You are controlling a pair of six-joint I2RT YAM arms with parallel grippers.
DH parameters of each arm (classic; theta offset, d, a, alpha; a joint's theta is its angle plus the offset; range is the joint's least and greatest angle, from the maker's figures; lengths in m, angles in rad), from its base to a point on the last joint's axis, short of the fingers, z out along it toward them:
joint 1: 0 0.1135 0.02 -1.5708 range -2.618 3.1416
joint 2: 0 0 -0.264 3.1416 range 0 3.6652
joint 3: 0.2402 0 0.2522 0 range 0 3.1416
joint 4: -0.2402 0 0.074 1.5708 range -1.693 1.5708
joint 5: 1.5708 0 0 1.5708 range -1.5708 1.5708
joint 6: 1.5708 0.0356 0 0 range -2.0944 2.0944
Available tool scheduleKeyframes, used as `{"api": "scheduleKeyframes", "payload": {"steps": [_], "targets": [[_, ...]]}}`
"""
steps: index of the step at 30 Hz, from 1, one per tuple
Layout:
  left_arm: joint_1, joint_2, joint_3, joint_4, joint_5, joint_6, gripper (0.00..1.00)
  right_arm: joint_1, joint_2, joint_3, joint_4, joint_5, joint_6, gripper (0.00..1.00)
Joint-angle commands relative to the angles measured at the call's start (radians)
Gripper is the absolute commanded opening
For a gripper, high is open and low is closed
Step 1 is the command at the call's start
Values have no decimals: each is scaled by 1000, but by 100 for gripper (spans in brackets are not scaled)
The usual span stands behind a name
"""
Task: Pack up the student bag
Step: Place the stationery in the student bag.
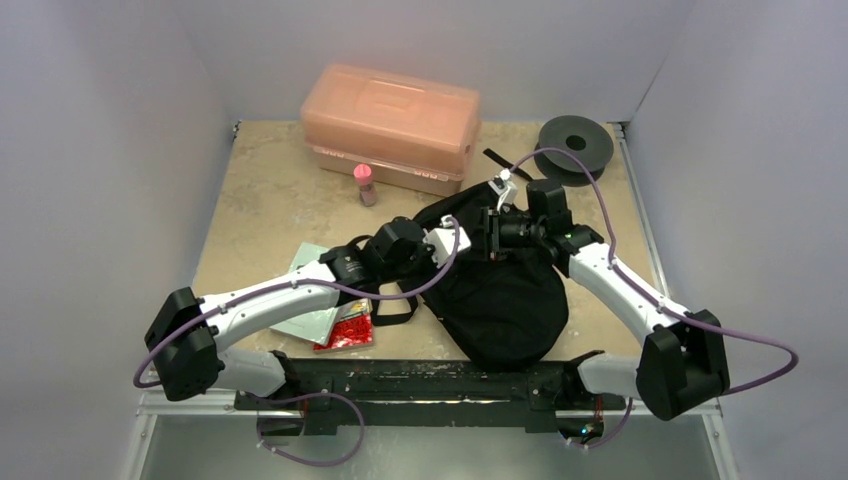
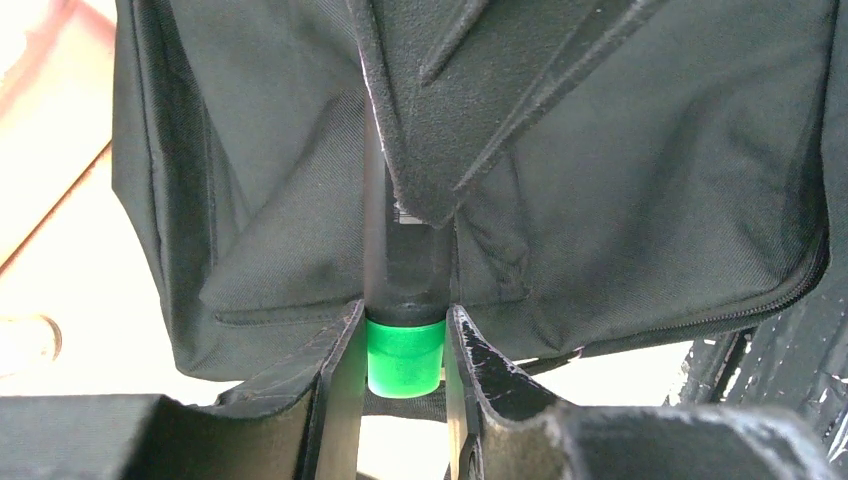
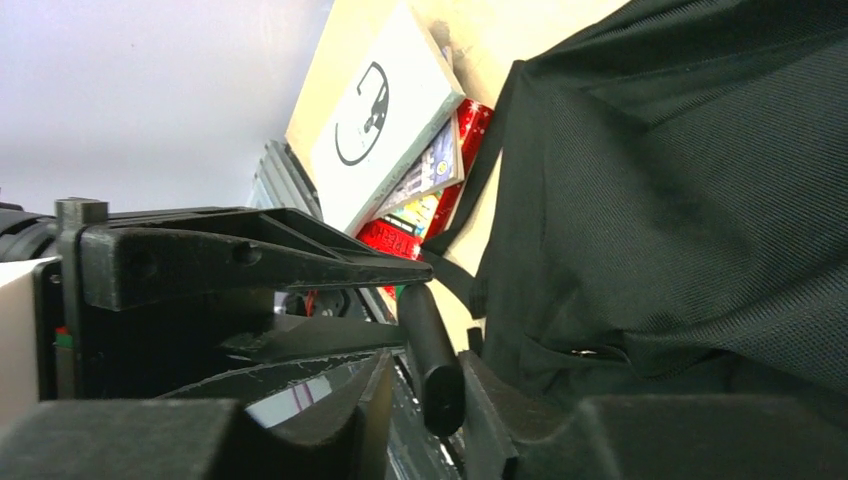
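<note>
While left gripper (image 2: pixel 405 310) clamps a green-capped black marker pen (image 2: pixel 405 355), right gripper (image 3: pixel 425 360) straddles it, hold unclear; next, likely, into the black fabric student bag (image 2: pixel 640 200).

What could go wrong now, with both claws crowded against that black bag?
The left claw pinches a green-capped black pen whose far end is between the right claw's fingers, above the student bag; it might snag on fabric rather than slide inside. The right claw straddles that same pen, right beside the left claw; the two could bump or tug against each other and drop it.
</note>
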Motion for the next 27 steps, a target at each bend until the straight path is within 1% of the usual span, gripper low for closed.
{"api": "scheduleKeyframes", "payload": {"steps": [1,2,3,4,5,6,7,8,10,13,14,16,19,22,24,27], "targets": [[-12,-10,-5,42,33,37,0,-1,-3,-17,34,-45,-34,30],[-12,-9,-5,43,33,37,0,-1,-3,-21,44,-49,-28,27],[-13,-8,-5,44,33,34,0,0,-3,-27,52,-51,-22,22],[-12,-9,-3,45,36,29,0,0,-1,-31,59,-50,-17,15],[-12,-9,-2,48,40,22,0,-1,3,-33,63,-46,-14,4],[-12,-8,3,48,35,11,0,-1,7,-37,64,-41,-10,0],[-12,-4,12,44,15,-7,0,-1,8,-41,67,-29,-3,0],[-12,2,27,29,-10,-26,6,-1,1,-48,71,-6,9,0],[-11,12,57,5,-75,-60,29,-6,-30,-69,83,74,48,0],[-8,-13,61,23,-165,-97,49,-35,-135,-128,104,246,144,0],[-6,-30,57,33,-211,-113,52,-55,-188,-173,120,318,187,0],[3,-68,49,52,-298,-162,54,-76,-289,-221,119,442,243,0],[9,-140,26,84,-448,-232,57,-82,-422,-239,12,631,261,0],[11,-195,10,90,-602,-301,63,-83,-547,-254,-90,791,273,0],[12,-216,8,82,-632,-327,64,-83,-618,-280,-139,889,304,0],[12,-224,7,74,-635,-343,64,-83,-636,-323,-160,936,359,0]]}}
